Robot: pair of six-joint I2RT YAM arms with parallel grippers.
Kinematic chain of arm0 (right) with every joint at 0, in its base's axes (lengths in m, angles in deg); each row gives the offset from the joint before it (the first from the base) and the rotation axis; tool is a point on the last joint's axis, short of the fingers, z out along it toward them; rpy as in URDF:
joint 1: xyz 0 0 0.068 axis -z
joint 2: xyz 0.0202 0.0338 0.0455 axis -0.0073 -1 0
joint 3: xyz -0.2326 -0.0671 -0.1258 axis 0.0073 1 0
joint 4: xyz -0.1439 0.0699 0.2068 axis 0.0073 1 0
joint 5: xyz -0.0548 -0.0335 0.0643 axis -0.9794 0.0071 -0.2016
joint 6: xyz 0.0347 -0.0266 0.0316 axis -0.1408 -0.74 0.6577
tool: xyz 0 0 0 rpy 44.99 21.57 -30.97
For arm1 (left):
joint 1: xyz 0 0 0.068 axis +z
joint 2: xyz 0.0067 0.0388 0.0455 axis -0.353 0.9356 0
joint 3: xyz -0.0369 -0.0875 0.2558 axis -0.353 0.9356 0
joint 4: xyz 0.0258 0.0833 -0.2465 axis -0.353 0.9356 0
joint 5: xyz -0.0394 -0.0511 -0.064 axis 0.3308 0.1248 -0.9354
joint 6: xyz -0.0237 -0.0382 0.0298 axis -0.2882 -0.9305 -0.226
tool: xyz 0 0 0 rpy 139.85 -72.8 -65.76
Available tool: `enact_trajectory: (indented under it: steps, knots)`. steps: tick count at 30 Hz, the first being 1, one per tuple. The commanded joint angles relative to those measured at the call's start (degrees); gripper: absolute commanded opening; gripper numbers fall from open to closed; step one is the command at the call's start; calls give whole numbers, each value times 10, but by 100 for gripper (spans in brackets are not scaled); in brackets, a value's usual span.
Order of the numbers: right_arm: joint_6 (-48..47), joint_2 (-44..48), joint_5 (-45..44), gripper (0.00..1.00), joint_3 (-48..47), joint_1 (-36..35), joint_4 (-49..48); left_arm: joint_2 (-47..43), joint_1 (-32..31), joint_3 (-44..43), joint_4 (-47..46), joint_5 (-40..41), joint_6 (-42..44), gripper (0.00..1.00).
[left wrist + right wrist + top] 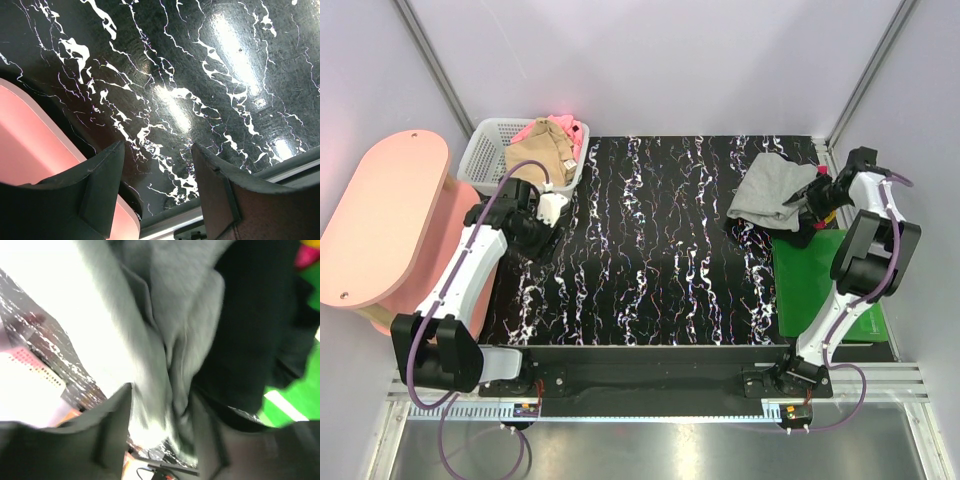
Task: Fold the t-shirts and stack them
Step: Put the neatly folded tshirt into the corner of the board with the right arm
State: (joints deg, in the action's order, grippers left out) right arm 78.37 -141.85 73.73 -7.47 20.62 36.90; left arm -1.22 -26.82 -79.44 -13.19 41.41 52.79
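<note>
From overhead, the light-grey t-shirt lies roughly folded at the far right of the black marbled worktop, overlapping a black t-shirt on the green board. The right end effector sits at the grey shirt's right edge. Only the right wrist view shows grey cloth between its parted fingers; with the blur, I cannot tell whether they pinch it. The left end effector hovers near the white basket, which holds the tan t-shirt and the pink t-shirt. Its wrist view shows the jaws apart over bare worktop, holding nothing.
</note>
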Motion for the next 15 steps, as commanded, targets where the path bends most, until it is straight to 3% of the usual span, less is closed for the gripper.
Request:
enact_trajectory:
  steps: [1, 3, 5, 12, 15]
  knots:
    - [3, 47, -42, 64, 17, -2, 46, -21, 4, -9, 1, -16, 7, 61]
    - [-4, 44, -45, 78, 29, -1, 65, -25, 4, -13, 1, -18, 10, 61]
    - [-3, 51, -77, 86, 43, -1, 80, -31, 4, -14, 2, -17, 11, 61]
    - [12, 160, -209, 87, -50, -2, 132, -37, 4, -7, 3, -10, 19, 62]
    - [35, 178, -187, 87, -103, -3, 132, -36, 4, -9, 4, -12, 18, 62]
